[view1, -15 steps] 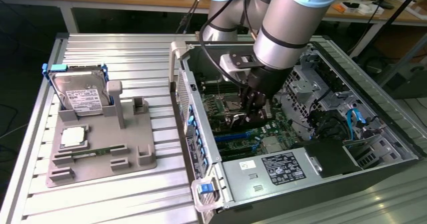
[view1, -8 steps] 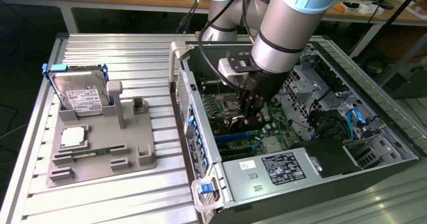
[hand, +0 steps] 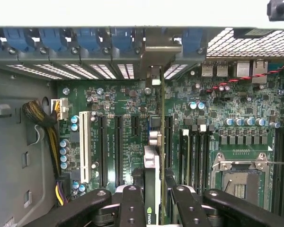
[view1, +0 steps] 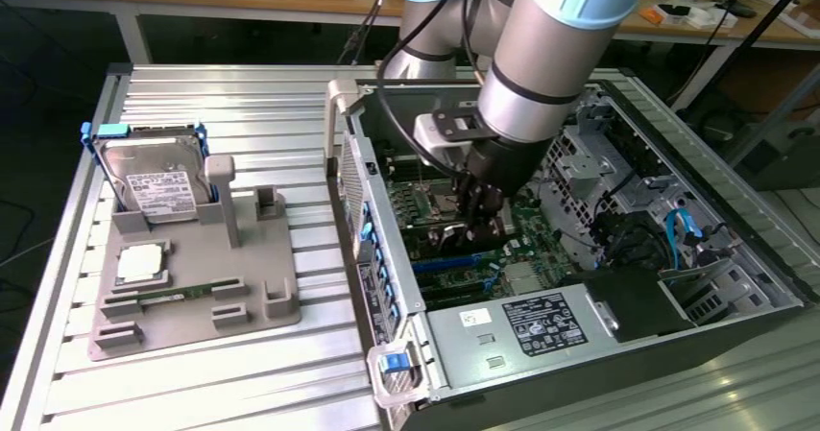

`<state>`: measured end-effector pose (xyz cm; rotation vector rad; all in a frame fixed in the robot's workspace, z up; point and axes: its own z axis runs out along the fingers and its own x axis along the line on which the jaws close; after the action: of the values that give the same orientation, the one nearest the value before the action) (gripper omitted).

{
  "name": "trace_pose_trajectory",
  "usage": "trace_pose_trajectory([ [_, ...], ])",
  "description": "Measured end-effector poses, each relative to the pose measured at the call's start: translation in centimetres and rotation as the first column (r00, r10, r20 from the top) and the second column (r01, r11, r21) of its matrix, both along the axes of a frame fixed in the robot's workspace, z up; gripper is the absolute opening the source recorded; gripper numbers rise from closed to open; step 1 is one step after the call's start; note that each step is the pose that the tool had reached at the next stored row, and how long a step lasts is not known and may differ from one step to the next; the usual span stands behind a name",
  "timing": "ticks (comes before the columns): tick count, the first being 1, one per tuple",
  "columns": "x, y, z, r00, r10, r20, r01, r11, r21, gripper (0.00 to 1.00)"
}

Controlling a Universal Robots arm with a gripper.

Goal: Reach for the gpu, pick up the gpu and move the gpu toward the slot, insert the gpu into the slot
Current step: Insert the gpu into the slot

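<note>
Now the gripper [hand: 154,196] is clamped on the gpu [hand: 153,163] (seen edge-on). Its long axis runs parallel to the slot [view1: 451,260], which lies just beneath it

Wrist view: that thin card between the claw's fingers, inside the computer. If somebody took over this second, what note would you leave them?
The claw is shut on the gpu, held edge-on over the motherboard.
The slot is the blue strip just below the claw.
Done: gpu picked up and brought in line with the slot.
Left: seating it. I cannot tell whether the card's edge is in yet.
</note>
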<state>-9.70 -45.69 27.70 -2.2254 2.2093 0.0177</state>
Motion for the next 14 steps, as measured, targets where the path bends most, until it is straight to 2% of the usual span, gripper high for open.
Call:
trace_pose_trajectory([
  [14, -0.38, 0.00, -0.06, 1.0000, 0.000, 0.0000, 0.000, 1.0000, 0.0000, 0.27],
])
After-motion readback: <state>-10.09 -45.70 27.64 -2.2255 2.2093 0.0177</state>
